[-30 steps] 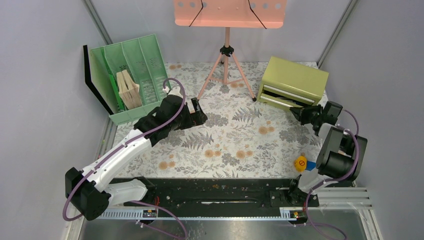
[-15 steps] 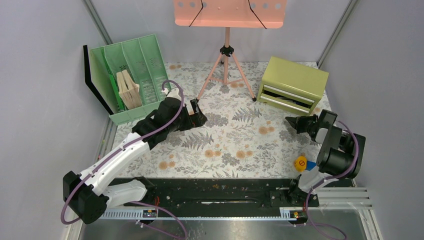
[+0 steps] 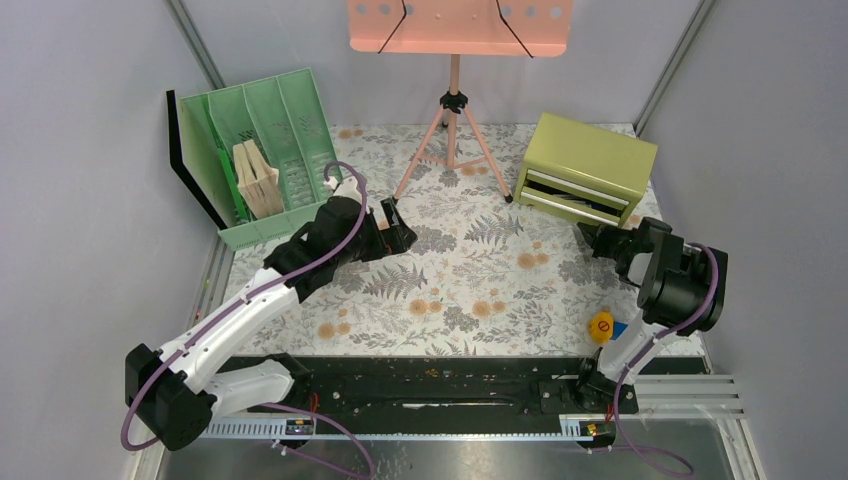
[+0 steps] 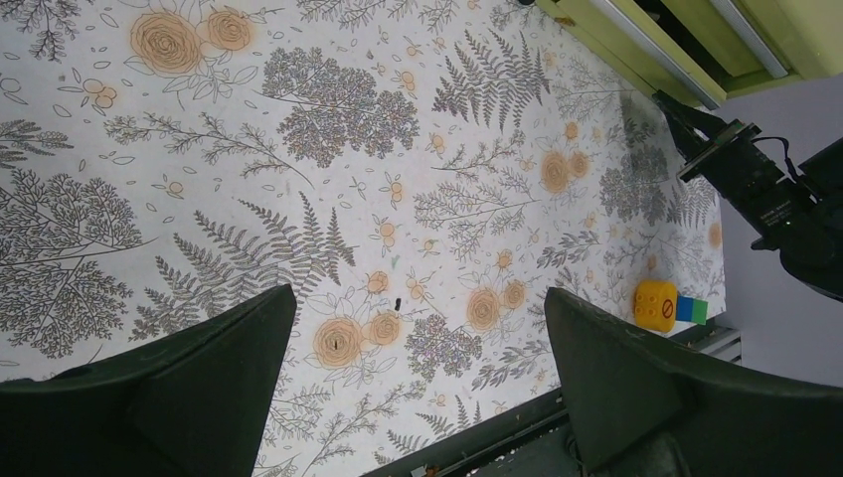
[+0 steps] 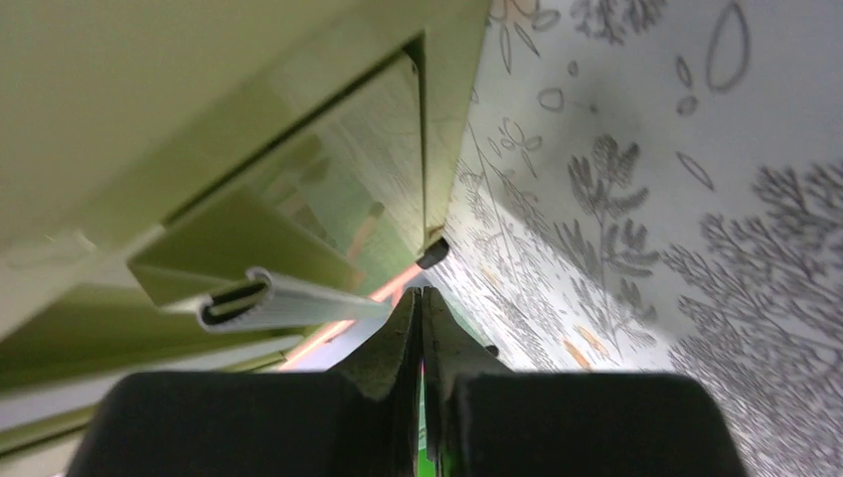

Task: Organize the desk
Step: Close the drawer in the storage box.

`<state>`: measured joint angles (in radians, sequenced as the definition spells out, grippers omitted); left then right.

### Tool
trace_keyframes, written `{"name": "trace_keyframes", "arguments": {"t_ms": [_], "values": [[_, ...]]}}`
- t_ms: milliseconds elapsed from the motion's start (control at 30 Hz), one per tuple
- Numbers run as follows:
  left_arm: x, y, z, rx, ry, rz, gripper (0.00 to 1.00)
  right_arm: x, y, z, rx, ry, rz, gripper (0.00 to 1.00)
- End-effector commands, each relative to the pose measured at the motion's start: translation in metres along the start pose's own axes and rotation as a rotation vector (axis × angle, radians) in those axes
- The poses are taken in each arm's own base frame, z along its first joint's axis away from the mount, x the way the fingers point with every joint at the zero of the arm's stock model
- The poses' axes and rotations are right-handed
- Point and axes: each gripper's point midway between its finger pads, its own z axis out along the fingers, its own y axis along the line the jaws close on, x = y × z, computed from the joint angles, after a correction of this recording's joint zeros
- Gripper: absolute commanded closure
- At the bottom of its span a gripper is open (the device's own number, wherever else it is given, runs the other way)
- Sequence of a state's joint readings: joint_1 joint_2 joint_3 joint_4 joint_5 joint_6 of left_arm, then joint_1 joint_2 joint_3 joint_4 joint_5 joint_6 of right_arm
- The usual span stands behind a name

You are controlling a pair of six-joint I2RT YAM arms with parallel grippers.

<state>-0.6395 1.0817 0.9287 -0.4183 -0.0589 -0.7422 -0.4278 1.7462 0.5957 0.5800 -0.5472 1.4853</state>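
- desk (image 3: 470,290): flat floral-print top. It filled the floor of the cell, with both arms bolted at its near edge.
- handling, my read: rigid, heavy and fixed in place, so not a thing to lift or shift. I saw no lip or edge worth grabbing. The grip belongs on the loose items on top instead.
- the print looked smooth and matte. Small parts would probably slide if nudged, rather than tip.
- back left: green file tray (image 3: 270,130) with tan flat pieces (image 3: 258,180) standing in one slot.
- back centre: pink music stand (image 3: 455,150), tripod feet on the print.
- back right: yellow-green drawer chest (image 3: 590,160). The lower drawer looked slightly ajar.
- loose bits: yellow round block (image 3: 600,326) with a small blue block (image 3: 620,330) just beside it, at the near right by the right arm's base.
- left gripper (image 3: 392,228): jaws spread wide with nothing between them. It hovered over bare print just in front of the tray.
- right gripper (image 3: 588,233): jaws pressed together, nothing pinched. The tip sat low at the chest's front lower corner, under the drawer handle (image 5: 268,298). Couldn't tell if it touched the chest.
- risk: a closed tip that close to the chest could shove it across the smooth top.
- the yellow and blue blocks looked like the obvious leftovers to put away.
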Motion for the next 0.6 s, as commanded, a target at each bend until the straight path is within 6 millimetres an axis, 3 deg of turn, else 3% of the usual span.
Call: {"name": "trace_keyframes", "arguments": {"t_ms": [0,300,567], "values": [[-0.011,-0.014,0.0,0.056,-0.039,-0.005,0.01,-0.009,0.034,0.012,-0.105,-0.038,0.033,1.0],[-0.01,-0.012,0.0,0.048,-0.033,0.001,0.01,0.002,0.057,0.029,-0.156,-0.039,0.041,1.0],[-0.009,-0.007,-0.006,0.039,-0.043,-0.014,0.01,0.009,0.065,0.045,-0.161,-0.034,0.041,1.0]]}}
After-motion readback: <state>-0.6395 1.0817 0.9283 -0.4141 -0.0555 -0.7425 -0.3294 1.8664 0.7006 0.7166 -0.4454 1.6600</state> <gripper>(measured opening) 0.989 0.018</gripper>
